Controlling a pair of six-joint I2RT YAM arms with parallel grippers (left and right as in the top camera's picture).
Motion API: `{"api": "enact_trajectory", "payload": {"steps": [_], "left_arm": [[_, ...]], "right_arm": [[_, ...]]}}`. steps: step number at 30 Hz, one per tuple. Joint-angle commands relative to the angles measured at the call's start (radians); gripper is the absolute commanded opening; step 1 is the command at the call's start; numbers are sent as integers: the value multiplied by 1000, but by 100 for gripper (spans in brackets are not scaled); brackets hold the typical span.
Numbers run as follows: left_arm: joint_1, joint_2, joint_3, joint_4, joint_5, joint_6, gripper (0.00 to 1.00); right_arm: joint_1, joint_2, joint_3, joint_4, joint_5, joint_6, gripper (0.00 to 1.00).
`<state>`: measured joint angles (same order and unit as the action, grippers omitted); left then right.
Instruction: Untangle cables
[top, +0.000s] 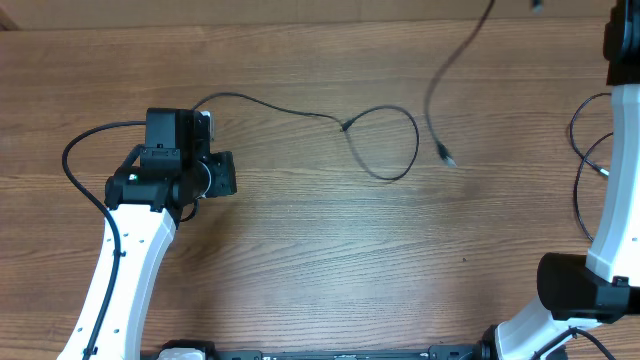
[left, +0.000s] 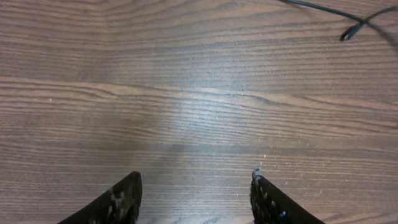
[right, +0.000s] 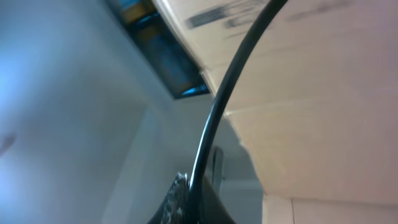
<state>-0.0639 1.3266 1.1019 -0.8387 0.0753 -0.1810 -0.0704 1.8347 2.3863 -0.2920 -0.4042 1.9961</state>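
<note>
Wrist view alone shows right tool (right: 191, 196) gripping raised cable (right: 214, 118).

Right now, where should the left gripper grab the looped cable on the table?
Grip the cable on its straight run left of the loop, left gripper coming straight down, fingers across it. There it lies flat as one strand; at the loop's neck strands meet.
</note>
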Motion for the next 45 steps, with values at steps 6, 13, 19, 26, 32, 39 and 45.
{"api": "enact_trajectory", "payload": {"steps": [6, 13, 19, 26, 32, 39, 45], "left_arm": [[4, -13, 17, -2, 11, -6, 56], [5, -13, 17, -3, 11, -6, 56], [5, -13, 17, -2, 11, -6, 56], [5, -13, 17, -2, 11, -6, 56], [4, -13, 17, -3, 11, -6, 55], [4, -13, 17, -7, 12, -6, 55], [4, -13, 17, -8, 12, -7, 55]], "right_arm": [[-5, -13, 17, -270, 16, -219, 4], [-5, -13, 17, -560, 70, -1006, 4], [-31, -13, 17, -864, 314, -1386, 4], [-167, -13, 18, -954, 348, -1501, 4], [-311, -13, 40, -1008, 336, -1531, 4], [-489, -13, 103, -1081, 573, -1420, 4], [-560, -13, 138, -1076, 647, -1394, 4]]}}
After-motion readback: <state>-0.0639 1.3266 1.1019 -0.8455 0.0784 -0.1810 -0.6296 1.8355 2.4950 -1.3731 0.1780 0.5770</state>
